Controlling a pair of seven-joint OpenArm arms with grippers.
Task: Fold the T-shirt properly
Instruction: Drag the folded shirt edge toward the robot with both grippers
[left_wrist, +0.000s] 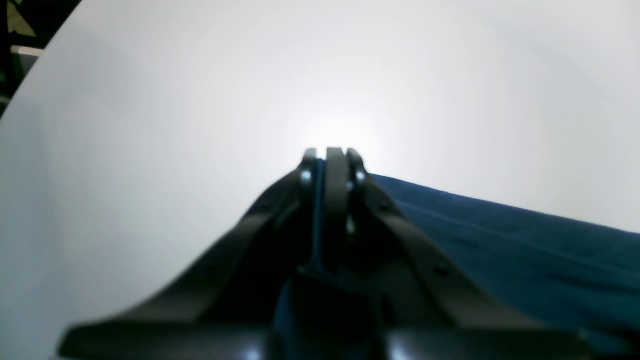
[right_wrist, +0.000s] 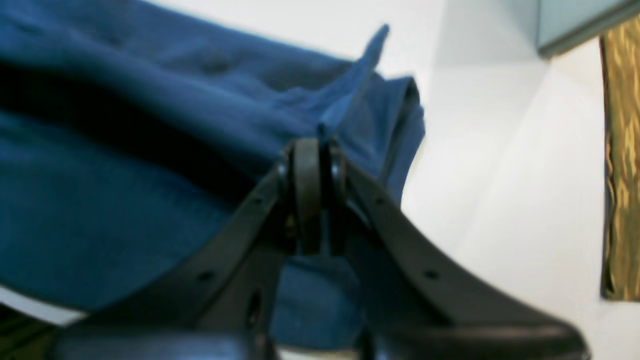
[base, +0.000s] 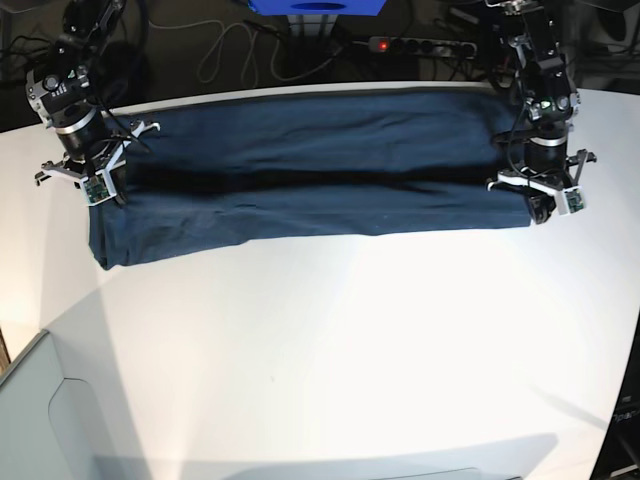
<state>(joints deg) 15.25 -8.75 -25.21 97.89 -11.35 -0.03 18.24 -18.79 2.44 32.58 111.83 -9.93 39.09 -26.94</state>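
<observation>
The dark navy T-shirt (base: 310, 175) lies stretched as a long band across the far part of the white table (base: 330, 350). My left gripper (base: 541, 212) is at the band's right end and is shut on the T-shirt's edge; in the left wrist view a strip of blue cloth (left_wrist: 500, 240) runs between the closed fingers of the left gripper (left_wrist: 332, 152). My right gripper (base: 98, 196) is at the band's left end, shut on the cloth; in the right wrist view the T-shirt (right_wrist: 150, 165) bunches around the closed right gripper (right_wrist: 310, 145).
The table's far edge runs just behind the T-shirt. Cables and a power strip (base: 415, 45) lie on the floor beyond. A blue box (base: 320, 6) stands at the back. A grey bin (base: 40, 420) sits at the front left corner.
</observation>
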